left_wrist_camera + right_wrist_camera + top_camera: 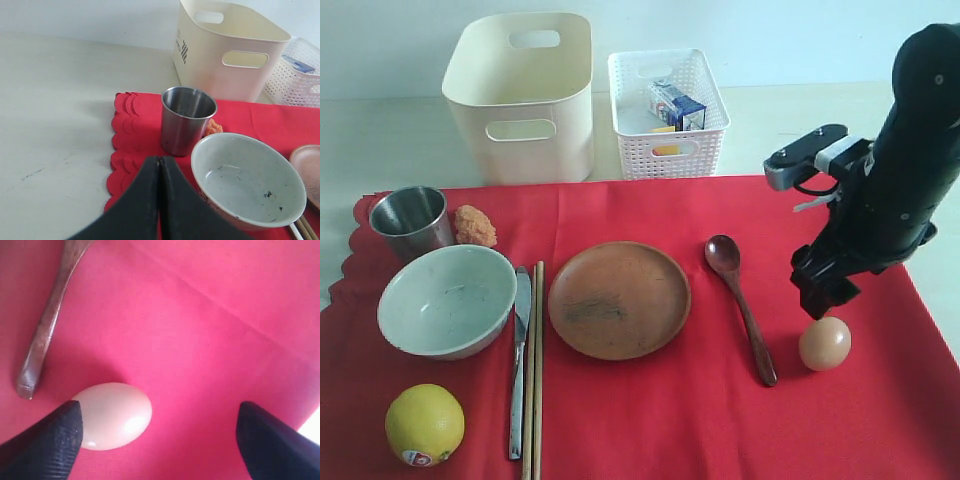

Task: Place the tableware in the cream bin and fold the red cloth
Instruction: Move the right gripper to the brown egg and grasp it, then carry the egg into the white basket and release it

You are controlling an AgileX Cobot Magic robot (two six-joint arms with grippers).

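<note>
Six pieces of tableware lie on the red cloth, all outside the cream bin.

Nearest row, exterior view: a lemon at the left corner, with the metal knife and the wooden chopsticks just beside each other, laid lengthwise.

Middle row: the pale green-white bowl, the round brown plate, the dark wooden spoon with its scoop pointing away, and an egg.

The right gripper hangs directly over the egg. The exterior and right wrist views show its jaws. They stand wide apart and hold nothing. The egg rests on the cloth below one finger and well apart from the other, with the spoon handle's end near it.

Far row: the small steel cup stands upright at the cloth's scalloped corner, with an orange lump, possibly food, just beside it.

The left gripper appears only in the left wrist view. Its fingers are pressed together and empty, poised well above the table, short of the cup and the bowl.

Beyond the cloth, the cream bin and a white lattice basket stand side by side on the bare table. The basket holds a blue-and-white carton.

The table is pale and matte, with faint scuffs visible in the left wrist view. A plain light wall closes the scene behind it.
</note>
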